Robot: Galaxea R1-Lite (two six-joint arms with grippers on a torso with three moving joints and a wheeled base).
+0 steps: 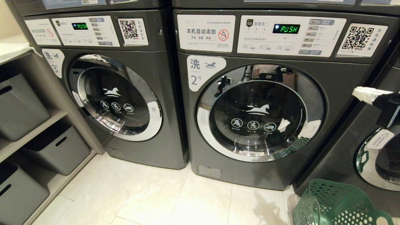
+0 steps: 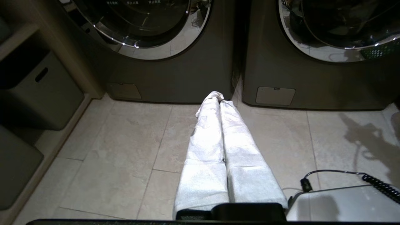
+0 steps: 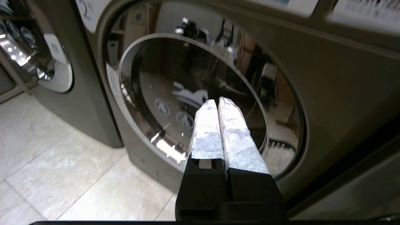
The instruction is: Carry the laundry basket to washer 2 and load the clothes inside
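Washer 2 (image 1: 340, 84) stands in the middle of the head view, its round chrome-rimmed glass door (image 1: 259, 112) closed. The green laundry basket (image 1: 337, 204) sits on the floor at the bottom right, below the washer; its inside does not show, so no clothes are visible. My right gripper (image 1: 359, 92) enters from the right edge at door height, shut and empty. In the right wrist view that gripper (image 3: 218, 101) points at the door glass (image 3: 162, 81), a short way off it. My left gripper (image 2: 218, 97) hangs low over the floor tiles, shut and empty, aimed at the gap between two washers.
Washer 3 (image 1: 168, 93) stands to the left with its door closed, and another machine (image 1: 379, 156) to the right behind the basket. Shelves with grey bins (image 1: 18, 109) line the left wall. Pale tiled floor (image 1: 156, 200) lies before the washers.
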